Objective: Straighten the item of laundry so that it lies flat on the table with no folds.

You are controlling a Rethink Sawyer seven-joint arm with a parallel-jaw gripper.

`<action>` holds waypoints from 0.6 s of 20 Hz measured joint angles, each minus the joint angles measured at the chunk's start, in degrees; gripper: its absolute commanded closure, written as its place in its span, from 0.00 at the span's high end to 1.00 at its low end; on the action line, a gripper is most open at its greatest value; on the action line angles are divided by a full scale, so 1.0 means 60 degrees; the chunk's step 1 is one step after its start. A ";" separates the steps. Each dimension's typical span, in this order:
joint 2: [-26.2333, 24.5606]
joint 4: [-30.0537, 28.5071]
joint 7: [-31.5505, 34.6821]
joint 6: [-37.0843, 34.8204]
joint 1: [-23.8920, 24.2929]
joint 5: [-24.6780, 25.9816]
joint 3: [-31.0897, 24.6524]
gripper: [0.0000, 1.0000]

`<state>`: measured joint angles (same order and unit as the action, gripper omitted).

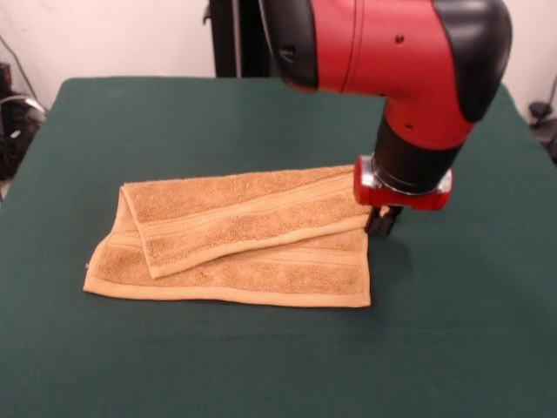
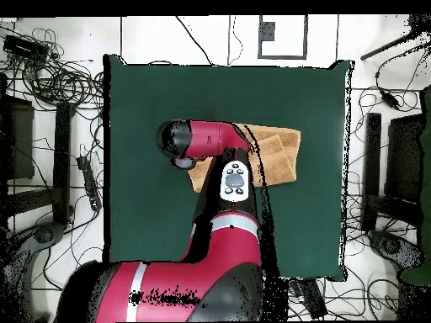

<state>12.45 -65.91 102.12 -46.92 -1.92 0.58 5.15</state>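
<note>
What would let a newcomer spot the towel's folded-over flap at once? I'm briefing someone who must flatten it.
Start at the dark green table; near its middle lies the orange-tan towel. Its upper layer is doubled over the lower one and runs slantwise toward the gripper at the towel's corner. Unlike the flat layer beneath, its edge crosses the woven stripes diagonally.

The red arm (image 2: 215, 139) hides much of the folded towel (image 2: 282, 151) from overhead, and there the claw cannot be seen. From the front, the claw (image 1: 383, 222) shows only dark tips below the wrist, their spacing unreadable.
</note>
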 measured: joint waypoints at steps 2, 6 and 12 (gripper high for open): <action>-0.0089 0.0129 0.0022 -0.0002 -0.0073 -0.0075 0.0039 0.00; -0.0180 0.0270 0.0028 -0.0004 -0.0179 -0.0222 0.0117 0.00; -0.0220 0.0286 0.0028 -0.0002 -0.0217 -0.0413 0.0211 0.00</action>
<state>11.13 -64.19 102.29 -46.93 -3.22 -1.89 6.42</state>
